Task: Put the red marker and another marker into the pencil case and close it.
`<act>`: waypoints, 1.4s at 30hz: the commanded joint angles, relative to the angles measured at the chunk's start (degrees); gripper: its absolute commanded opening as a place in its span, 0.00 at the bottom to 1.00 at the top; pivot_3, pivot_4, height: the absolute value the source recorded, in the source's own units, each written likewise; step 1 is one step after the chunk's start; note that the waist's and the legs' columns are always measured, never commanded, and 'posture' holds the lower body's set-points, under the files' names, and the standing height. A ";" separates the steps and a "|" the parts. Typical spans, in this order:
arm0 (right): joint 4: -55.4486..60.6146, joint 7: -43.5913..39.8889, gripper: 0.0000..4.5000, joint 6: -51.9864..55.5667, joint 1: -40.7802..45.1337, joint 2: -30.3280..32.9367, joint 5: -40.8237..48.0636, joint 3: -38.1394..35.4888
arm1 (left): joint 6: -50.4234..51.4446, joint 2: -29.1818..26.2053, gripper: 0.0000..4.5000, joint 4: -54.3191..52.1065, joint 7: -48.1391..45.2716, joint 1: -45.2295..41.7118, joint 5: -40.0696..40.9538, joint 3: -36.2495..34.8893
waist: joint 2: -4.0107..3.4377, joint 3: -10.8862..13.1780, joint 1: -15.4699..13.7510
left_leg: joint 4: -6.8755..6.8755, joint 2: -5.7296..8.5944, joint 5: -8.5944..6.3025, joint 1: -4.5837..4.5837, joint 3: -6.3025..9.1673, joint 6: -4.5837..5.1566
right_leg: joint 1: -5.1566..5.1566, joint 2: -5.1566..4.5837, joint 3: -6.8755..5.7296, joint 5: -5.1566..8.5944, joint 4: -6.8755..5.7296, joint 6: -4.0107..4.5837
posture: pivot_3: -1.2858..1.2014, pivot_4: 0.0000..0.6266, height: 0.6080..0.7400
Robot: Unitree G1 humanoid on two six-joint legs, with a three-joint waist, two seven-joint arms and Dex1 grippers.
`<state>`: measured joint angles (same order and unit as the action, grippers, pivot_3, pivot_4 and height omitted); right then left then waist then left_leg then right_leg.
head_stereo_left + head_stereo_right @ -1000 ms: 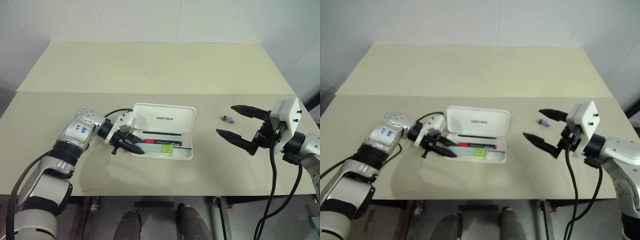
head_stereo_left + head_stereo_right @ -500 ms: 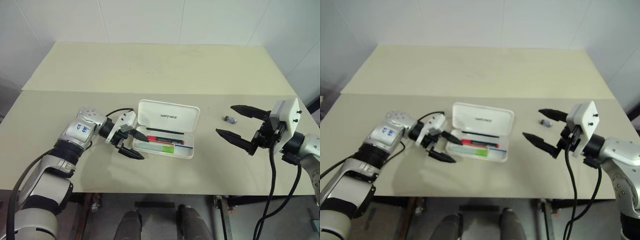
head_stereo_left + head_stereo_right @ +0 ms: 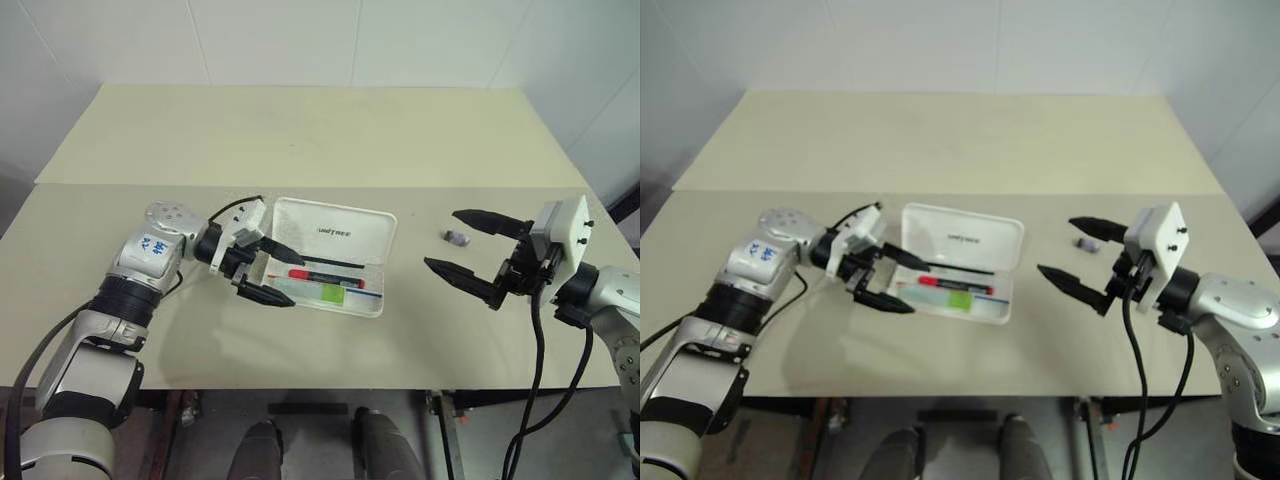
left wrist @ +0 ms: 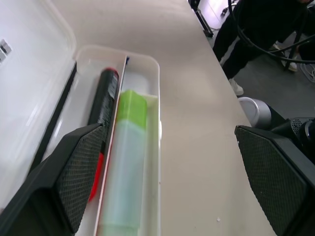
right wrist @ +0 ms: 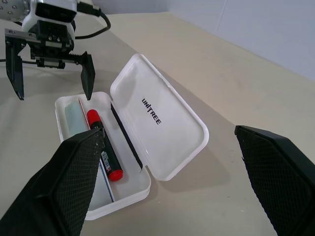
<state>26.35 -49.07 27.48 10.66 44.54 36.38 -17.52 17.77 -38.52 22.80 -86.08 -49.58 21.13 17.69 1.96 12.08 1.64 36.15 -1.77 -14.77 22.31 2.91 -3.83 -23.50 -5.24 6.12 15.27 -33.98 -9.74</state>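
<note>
Right wrist view: open pencil case (image 5: 162, 128) holds red marker (image 5: 104, 151), green marker (image 4: 125, 162).

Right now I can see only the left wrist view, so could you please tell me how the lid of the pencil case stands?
Observer: The lid of the pencil case stands open, tipped back on its hinge, with the UNITREE lettering facing the robot.
Operator: Thank you. Where are the right fingers?
Observer: The right fingers are spread wide to the right of the case, apart from it, and hold nothing.
Operator: Is anything else lying out there?
Observer: One small grey piece lies on the table to the right of the case, close to the right fingers.
</note>
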 commanded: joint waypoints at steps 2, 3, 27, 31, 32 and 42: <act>-1.41 0.36 1.00 -1.96 1.45 -0.23 -1.00 0.23 | -0.25 0.30 0.99 -4.17 -2.86 1.17 3.12 -4.70 | 0.00 0.00 0.03 | 0.00 0.00 -0.01 0.01 0.00 0.00 | 0.00 0.00 0.00 0.00 0.01 -0.01 | 0.52 0.24 1.00; -3.05 0.76 1.00 -2.53 1.67 -0.26 -2.24 0.54 | -0.50 0.55 0.99 -5.48 -1.89 1.58 4.26 -6.36 | 0.00 0.00 0.02 | 0.00 0.00 -0.01 0.01 0.00 0.00 | 0.00 0.00 0.00 0.00 0.02 -0.01 | 0.52 0.24 1.00; -64.64 -13.69 1.00 -27.65 28.60 -3.47 -22.64 14.17 | 6.17 -0.14 0.99 -10.89 -1.31 -2.06 9.61 -15.47 | -0.06 0.04 1.65 | 0.00 0.00 0.00 -0.04 -0.04 -0.03 | 0.02 0.00 0.01 -0.05 0.00 -0.11 | 0.52 0.24 1.00; -75.58 -15.08 1.00 -32.19 34.30 -4.10 -25.48 15.00 | 6.93 -0.50 0.99 -11.60 -0.68 -2.36 10.02 -15.84 | -0.15 0.09 1.75 | -0.03 0.00 0.00 -0.01 -0.04 -0.03 | 0.00 -0.01 0.01 -0.04 0.03 -0.14 | 0.52 0.24 1.00; -78.26 -14.99 1.00 -33.19 35.72 -4.12 -26.29 15.00 | 7.29 -0.70 0.99 -12.16 -0.40 -2.20 10.19 -16.01 | -0.16 0.10 1.78 | -0.04 0.00 0.01 -0.01 -0.04 -0.04 | 0.00 -0.01 0.00 -0.04 0.03 -0.14 | 0.52 0.24 1.00; -93.42 -12.97 1.00 -38.50 43.88 -4.97 -31.26 14.59 | 9.34 -1.87 0.99 -15.83 1.80 -0.67 11.01 -17.60 | -0.25 0.15 2.48 | -0.06 0.00 0.04 -0.03 -0.04 -0.10 | 0.00 -0.01 0.01 -0.02 0.00 -0.15 | 0.52 0.24 1.00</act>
<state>-66.32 -62.72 -9.69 53.02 39.63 5.43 -2.27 26.78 -39.42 9.17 -84.57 -50.25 31.01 2.05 1.71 12.23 4.11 36.09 -1.77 -14.73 22.28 2.87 -3.94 -23.49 -5.25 6.12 15.24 -33.98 -9.89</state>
